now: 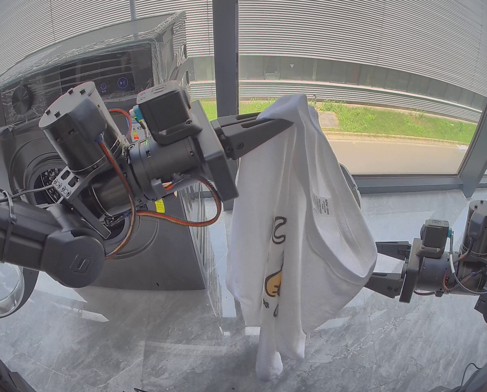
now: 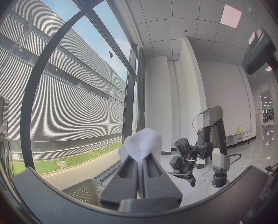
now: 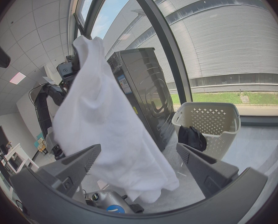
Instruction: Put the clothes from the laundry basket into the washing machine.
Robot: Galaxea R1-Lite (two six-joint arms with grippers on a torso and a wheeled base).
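The left gripper (image 1: 285, 122) was clamped shut on a white T-shirt (image 1: 303, 230), pinching a fold of the cloth at the garment's top. In the left wrist view its two dark fingers (image 2: 126, 178) lay pressed together, with a tuft of the shirt (image 2: 143, 143) bulging out beyond the tips. The shirt hung free from that grip, clear of the grey marble floor (image 1: 145, 344). Its printed front showed a yellow and black design, and one narrow end trailed lowest at about 6 o'clock from the grip.

The right gripper (image 1: 375, 267) sat at about 4 o'clock from the left one, level with the shirt's lower bulge. Its jaws were spread wide and held nothing. In the right wrist view the cloth (image 3: 104, 115) hung in front of the gap between the two fingers (image 3: 83, 159). Whether it brushed either finger could not be told.

The dark front-loading washing machine (image 1: 63, 83) stood at 10 o'clock in the head view, behind the left arm. Its round drum opening (image 1: 47, 181) was exposed and its glass door (image 1: 4, 289) swung open at about 8 o'clock. The cream perforated laundry basket (image 3: 226, 115) stood on the floor just beside the machine, against the window (image 1: 363, 39). A dark garment (image 3: 191, 137) was slumped inside it.
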